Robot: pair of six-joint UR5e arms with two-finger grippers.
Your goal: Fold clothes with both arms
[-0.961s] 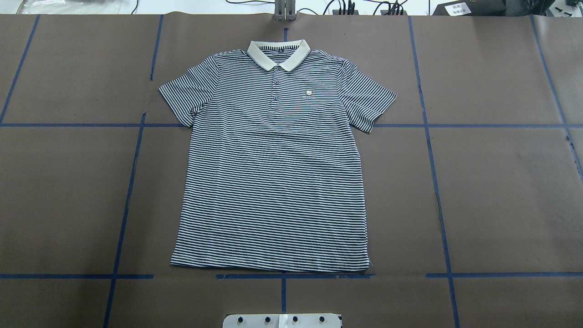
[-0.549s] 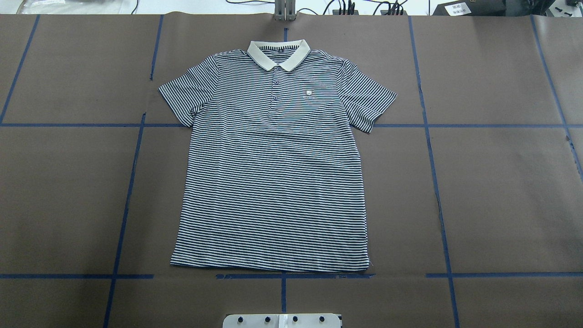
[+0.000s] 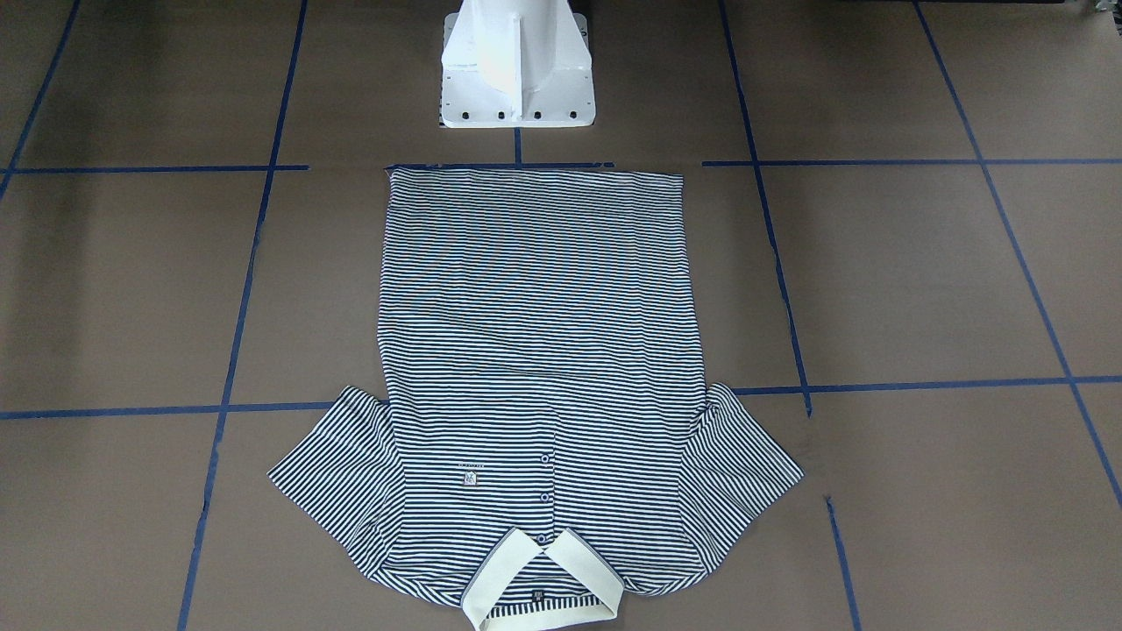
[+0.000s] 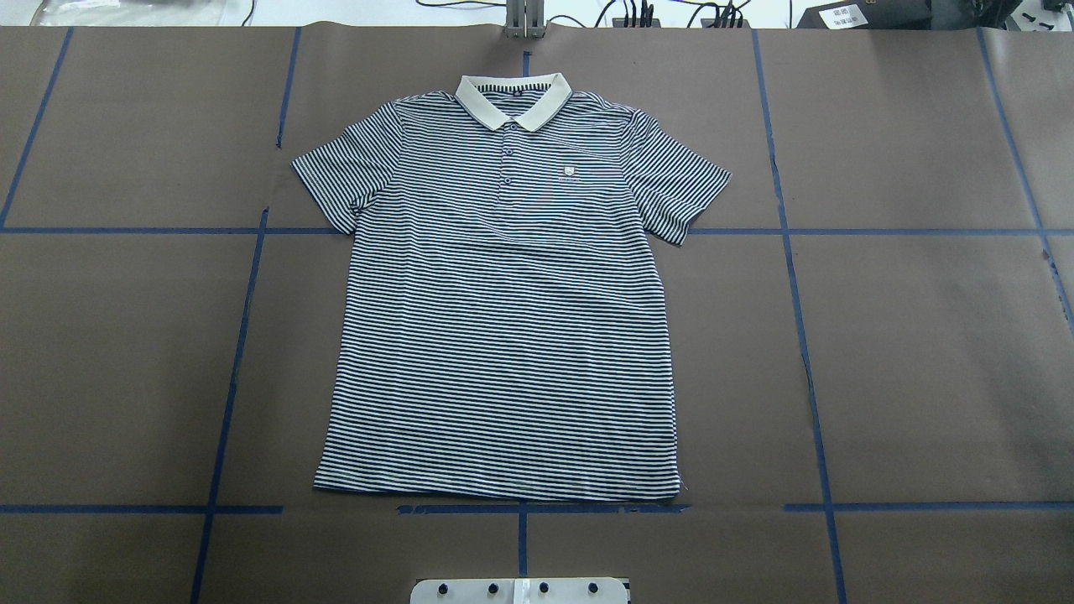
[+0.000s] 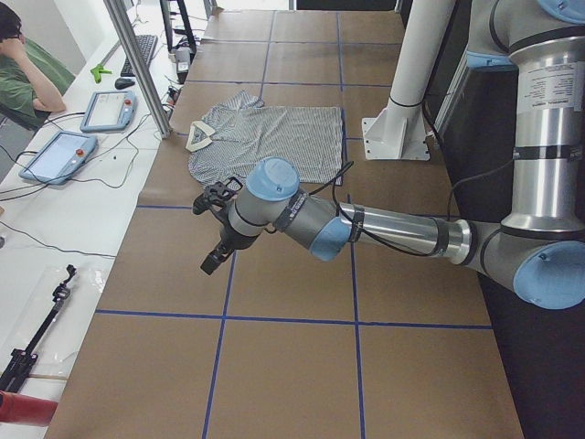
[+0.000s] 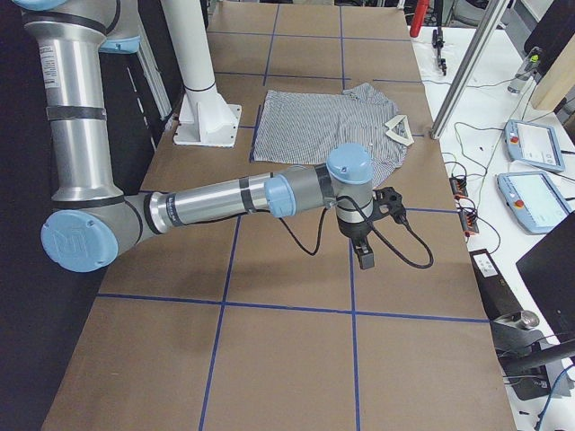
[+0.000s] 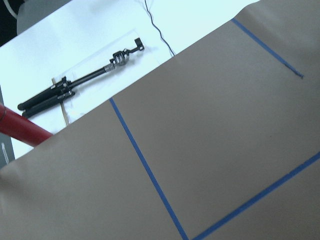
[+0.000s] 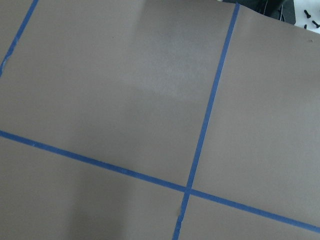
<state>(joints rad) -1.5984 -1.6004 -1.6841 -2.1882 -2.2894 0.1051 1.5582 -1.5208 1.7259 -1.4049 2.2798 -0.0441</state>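
Note:
The clothes are one navy-and-white striped polo shirt (image 4: 503,319) lying flat and face up on the brown table, cream collar (image 4: 513,99) at the far side and hem toward the robot's base. It also shows in the front-facing view (image 3: 535,350). Neither arm appears in the overhead or front-facing view. In the left side view my left gripper (image 5: 213,259) hangs over bare table, well short of the shirt (image 5: 274,137). In the right side view my right gripper (image 6: 365,259) hangs over bare table beside the shirt (image 6: 332,126). I cannot tell whether either is open or shut.
The white pedestal base (image 3: 517,88) stands just behind the shirt's hem. Blue tape lines (image 4: 235,369) grid the brown table cover. Beyond the table's far edge lie teach pendants (image 5: 57,154), a black tool (image 7: 80,82) and a red cylinder (image 7: 20,127). A person (image 5: 23,64) sits there.

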